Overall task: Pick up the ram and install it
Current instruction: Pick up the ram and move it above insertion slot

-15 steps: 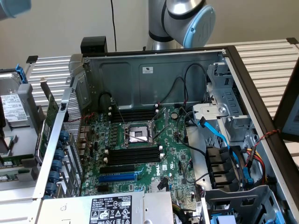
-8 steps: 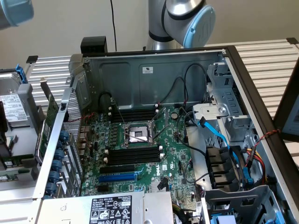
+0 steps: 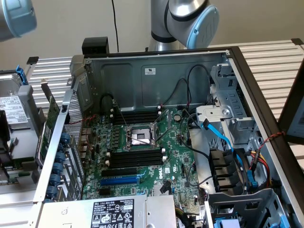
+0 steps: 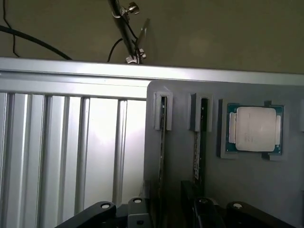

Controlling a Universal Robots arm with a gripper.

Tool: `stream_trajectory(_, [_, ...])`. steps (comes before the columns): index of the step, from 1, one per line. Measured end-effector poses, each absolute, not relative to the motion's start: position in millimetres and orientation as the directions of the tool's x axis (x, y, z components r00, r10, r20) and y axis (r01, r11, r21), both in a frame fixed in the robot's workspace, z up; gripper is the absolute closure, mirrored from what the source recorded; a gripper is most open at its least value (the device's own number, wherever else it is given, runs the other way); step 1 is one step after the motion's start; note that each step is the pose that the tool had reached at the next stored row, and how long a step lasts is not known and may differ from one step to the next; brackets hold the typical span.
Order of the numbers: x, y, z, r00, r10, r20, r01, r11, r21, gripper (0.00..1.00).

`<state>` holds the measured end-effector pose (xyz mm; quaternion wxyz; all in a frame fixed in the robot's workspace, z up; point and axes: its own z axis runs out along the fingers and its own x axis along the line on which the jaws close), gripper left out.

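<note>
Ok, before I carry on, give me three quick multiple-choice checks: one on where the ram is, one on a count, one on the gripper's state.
1. Where do the ram sticks stand?
A) in the motherboard's black slots
B) in the grey holder, beside the processor chip
C) in the long blue slot

2. How many ram sticks are in the holder?
A) one
B) four
C) two

3. The gripper is:
A) open and empty
B) shut on a ram stick
C) shut on the chip

Answers:
1 B, they stand on edge in the holder's grooves.
2 C, two sticks stand side by side.
3 A, its jaws stand apart with nothing held.
</note>
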<state>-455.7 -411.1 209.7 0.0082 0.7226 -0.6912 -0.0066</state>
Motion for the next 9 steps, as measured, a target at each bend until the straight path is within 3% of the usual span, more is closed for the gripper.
stream_trajectory(9, [-455.2,-412.7,197.3,0.044,-0.999,-0.018,-0.999,-0.045,0.020,0.61])
